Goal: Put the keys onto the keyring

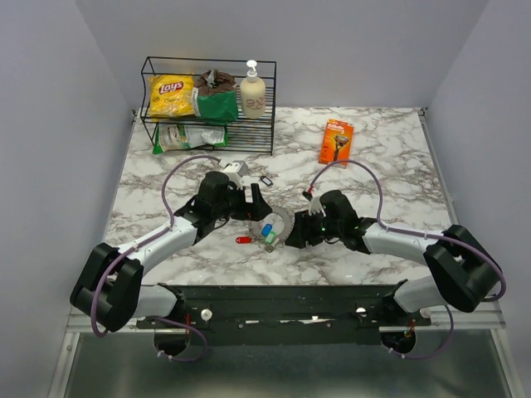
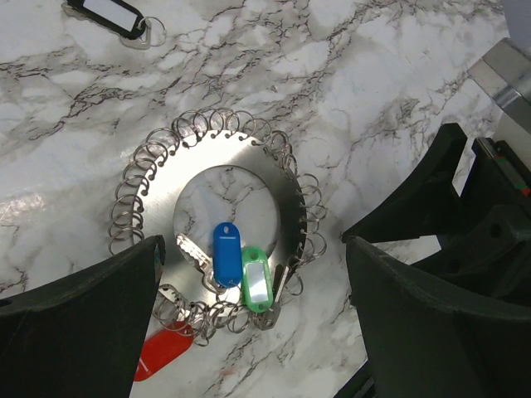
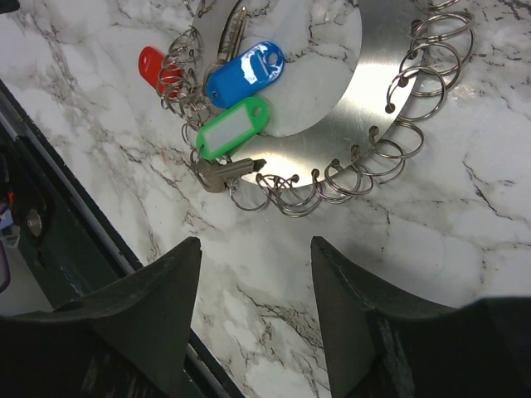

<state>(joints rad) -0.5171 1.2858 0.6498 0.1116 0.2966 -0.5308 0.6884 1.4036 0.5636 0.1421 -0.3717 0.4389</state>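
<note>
A white marble table (image 1: 390, 191) seen from above, with two black-and-white robot arms reaching in from the near edge. The keyring (image 1: 283, 222), a flat silvery disc with a round hole and many small wire loops along its rim, lies flat on the table at the middle, between the two arms. The left gripper (image 2: 253, 249) hangs above its left side with both fingers spread wide, holding nothing. The right gripper (image 3: 255, 249) sits just right of the ring, fingers also parted and empty. The keys cluster at the ring's near edge: a blue key (image 2: 226, 253) and a green key (image 2: 256, 278) side by side across the hole and rim, a red key (image 2: 162, 352) just outside on the near left. They seem hooked into the loops, though the tangle is hard to read. A black tag (image 2: 116, 15) lies apart on the far side. Farther back stand a wire rack (image 1: 207, 104) and an orange package (image 1: 336, 141).
</note>
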